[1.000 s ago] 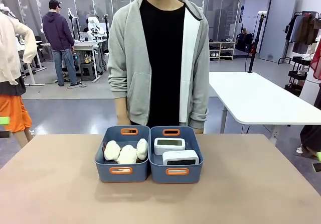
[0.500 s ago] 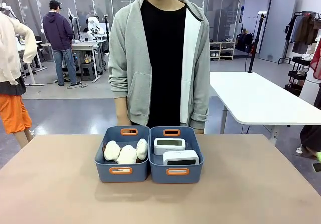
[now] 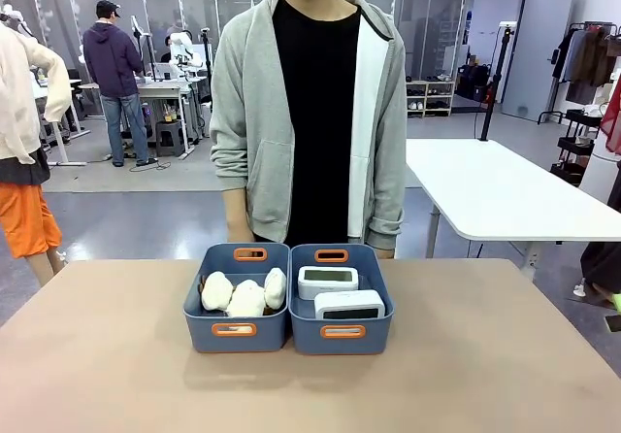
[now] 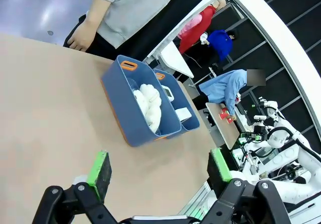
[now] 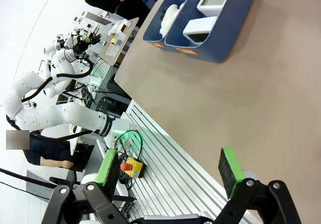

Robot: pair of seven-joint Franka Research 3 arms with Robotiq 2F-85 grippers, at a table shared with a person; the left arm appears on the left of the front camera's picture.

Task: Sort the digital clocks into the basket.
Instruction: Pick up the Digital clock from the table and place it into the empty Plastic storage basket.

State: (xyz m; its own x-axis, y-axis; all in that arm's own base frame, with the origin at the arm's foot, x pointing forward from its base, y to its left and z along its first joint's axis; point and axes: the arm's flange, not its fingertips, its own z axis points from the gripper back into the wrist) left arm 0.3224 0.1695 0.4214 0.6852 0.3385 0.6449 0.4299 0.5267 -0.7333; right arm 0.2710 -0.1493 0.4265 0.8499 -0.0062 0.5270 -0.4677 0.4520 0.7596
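You've got both digital clocks lying in the right-hand basket, one behind the other, screens up. The twin bin touching its left side holds the cream plush toys. A person stands just behind the bins at the table's far edge. Your left gripper hangs over bare tabletop, jaws spread wide, nothing between them. Right gripper likewise wide apart and empty, near the table's edge.

Both digital clocks in right basket; plush toys in left bin.
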